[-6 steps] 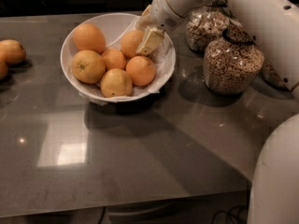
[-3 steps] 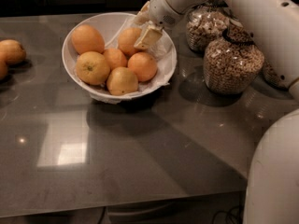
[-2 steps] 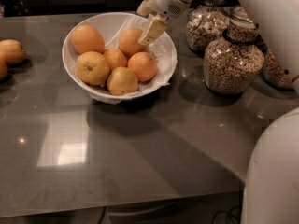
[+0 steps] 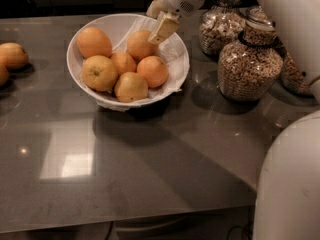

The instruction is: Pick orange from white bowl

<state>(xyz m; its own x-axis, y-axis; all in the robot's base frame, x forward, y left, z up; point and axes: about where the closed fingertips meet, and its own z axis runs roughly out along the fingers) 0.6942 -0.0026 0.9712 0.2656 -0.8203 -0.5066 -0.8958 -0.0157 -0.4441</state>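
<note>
The pincer (image 4: 162,28) hangs over the far right rim of the white bowl (image 4: 75,59), carrying nothing; it is partly open. The orange (image 4: 152,70) lies just near of it, on the bowl's right side, touching its neighbours. Six fruits sit in the bowl on the counter (image 4: 150,159), so by my reading the grasp and lift are not yet done.

no readable text, labels or numbers: nothing on the jars (image 4: 247,66), bowl (image 4: 112,26) or arm (image 4: 295,14). gripper (image 4: 161,32) hangs over the bowl's far rim.
</note>
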